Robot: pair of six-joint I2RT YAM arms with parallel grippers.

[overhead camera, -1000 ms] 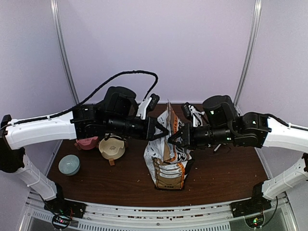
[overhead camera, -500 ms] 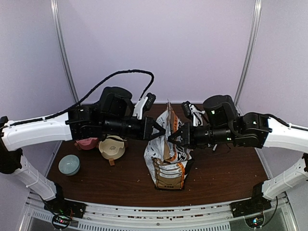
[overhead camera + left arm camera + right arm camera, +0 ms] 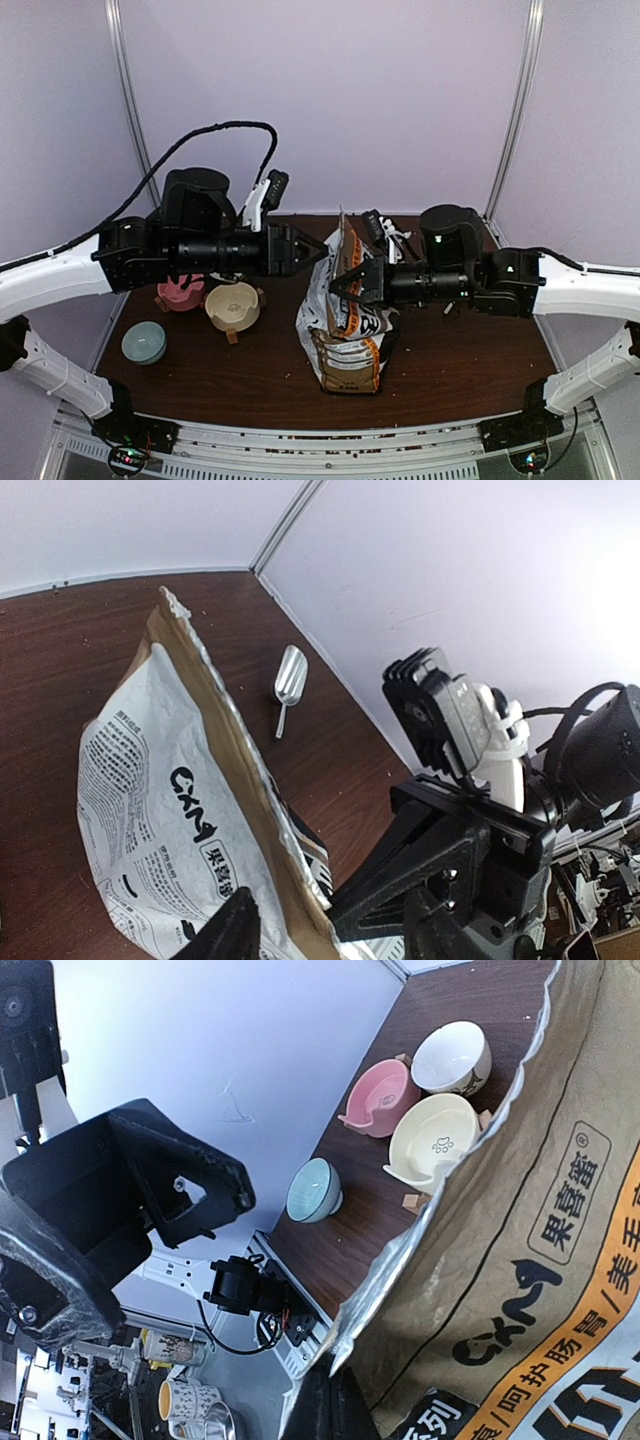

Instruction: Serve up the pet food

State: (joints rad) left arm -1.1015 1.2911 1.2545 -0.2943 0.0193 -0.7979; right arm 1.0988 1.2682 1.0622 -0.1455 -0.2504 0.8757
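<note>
Pet food kibble cannot be made out in any view; only the brown-and-white "CXM" paper bag (image 3: 345,345) shows, its inside hidden.

From the top camera, the bag sits crumpled at the centre of the dark wooden surface (image 3: 460,350). The right hand (image 3: 347,283) is clamped on the bag's top edge. The left hand (image 3: 316,247) hangs just left of that edge, its fingers apart and off the bag. 3 bowls sit at the left: a pink bowl (image 3: 180,296), a cream bowl (image 3: 232,305) and a pale green bowl (image 3: 144,342).

In the left wrist view, a silver metal scoop (image 3: 290,685) lies on the surface right of the bag's upper edge, apart from it.

In the right wrist view, the bag fills the right half. A finger (image 3: 320,1410) of the right hand pinches its torn edge at the bottom. A white bowl (image 3: 452,1057) sits just beside the pink one near the top.
</note>
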